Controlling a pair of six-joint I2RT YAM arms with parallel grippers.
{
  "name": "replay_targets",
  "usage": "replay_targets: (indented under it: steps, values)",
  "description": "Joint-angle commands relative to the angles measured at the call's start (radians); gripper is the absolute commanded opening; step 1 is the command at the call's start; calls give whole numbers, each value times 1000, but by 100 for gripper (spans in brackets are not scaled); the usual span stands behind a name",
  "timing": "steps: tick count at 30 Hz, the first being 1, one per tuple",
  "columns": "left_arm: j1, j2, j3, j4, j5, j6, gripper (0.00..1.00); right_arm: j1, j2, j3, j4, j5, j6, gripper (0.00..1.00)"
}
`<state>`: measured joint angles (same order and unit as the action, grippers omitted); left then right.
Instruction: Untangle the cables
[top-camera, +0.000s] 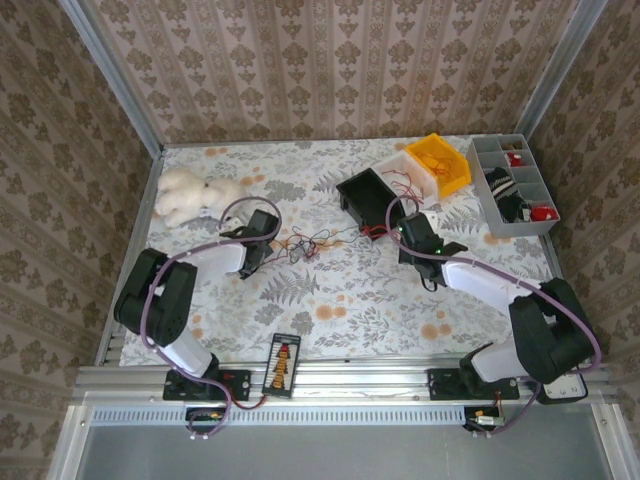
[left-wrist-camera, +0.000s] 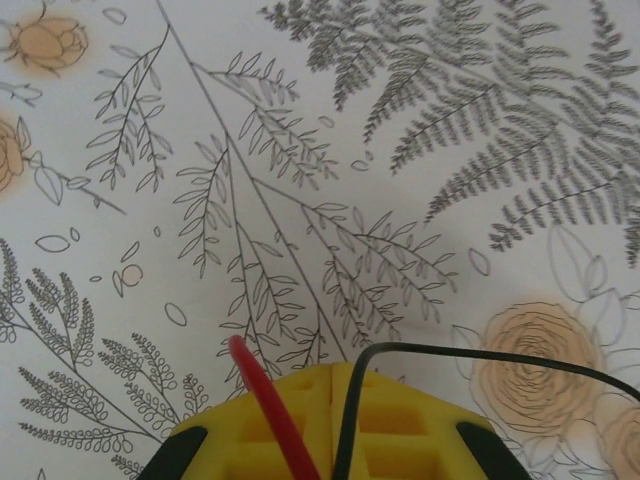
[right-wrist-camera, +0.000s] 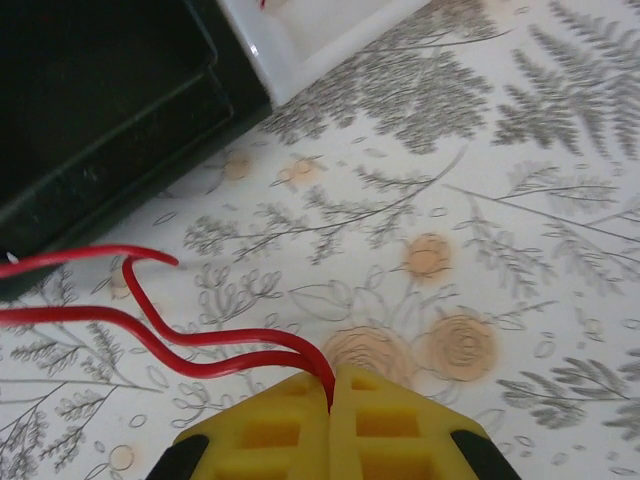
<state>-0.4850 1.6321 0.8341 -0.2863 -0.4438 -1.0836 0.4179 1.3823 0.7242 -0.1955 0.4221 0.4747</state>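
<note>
The cables (top-camera: 310, 243) are a loose snarl of thin red and dark strands on the flowered tablecloth, strung between my two grippers. My left gripper (top-camera: 266, 232) sits at the snarl's left end. In the left wrist view its yellow fingers (left-wrist-camera: 335, 368) are shut, with a red strand (left-wrist-camera: 255, 385) and a black strand (left-wrist-camera: 480, 352) coming out at their seam. My right gripper (top-camera: 405, 230) is at the right end, beside the black bin. Seen from the right wrist, its jaws (right-wrist-camera: 332, 372) are shut on a doubled red cable (right-wrist-camera: 200, 340) that curves away left.
A black bin (top-camera: 368, 195), a white bin (top-camera: 405, 170) and a yellow bin (top-camera: 440, 162) stand at the back. At far right is a grey compartment tray (top-camera: 515, 185). A white plush toy (top-camera: 190, 195) lies back left. A small device (top-camera: 283, 365) rests at the front edge.
</note>
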Motion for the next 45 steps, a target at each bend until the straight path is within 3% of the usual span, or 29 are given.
replay_targets:
  steps: [1, 5, 7, 10, 13, 17, 20, 26, 38, 40, 42, 45]
  values:
    - [22, 3, 22, -67, -12, -76, 0, -22, -46, -24, -54, 103, 58, 0]
    - [85, -14, -7, -86, 7, -95, 0, -31, -64, -34, -42, 99, 60, 0]
    - [91, -24, -31, 25, 52, 9, 0, -29, -52, -31, -26, 66, 49, 0]
    - [80, -3, -47, 250, 262, 222, 2, -27, -4, -24, 11, -33, 29, 0]
    - [50, 21, -3, 264, 422, 359, 23, -21, 55, -10, 29, -106, 26, 0]
    - [-38, -39, 17, 214, 447, 560, 63, -13, 76, -2, 45, -142, 7, 0]
    - [-104, -89, 48, 165, 461, 722, 70, -11, 81, -2, 57, -151, -9, 0]
    - [-189, -21, 211, 62, 480, 955, 71, -12, 117, 6, 77, -181, -14, 0]
    - [-277, 329, 489, 73, 426, 1042, 69, -13, 119, 14, 79, -222, -15, 0]
    - [-278, 345, 490, 90, 441, 1035, 62, -13, 117, 14, 80, -218, -13, 0]
    - [-278, 351, 487, 106, 453, 1023, 49, -12, 116, 12, 83, -215, -13, 0]
    - [-279, 346, 474, 128, 471, 999, 23, -12, 122, 14, 82, -214, -12, 0]
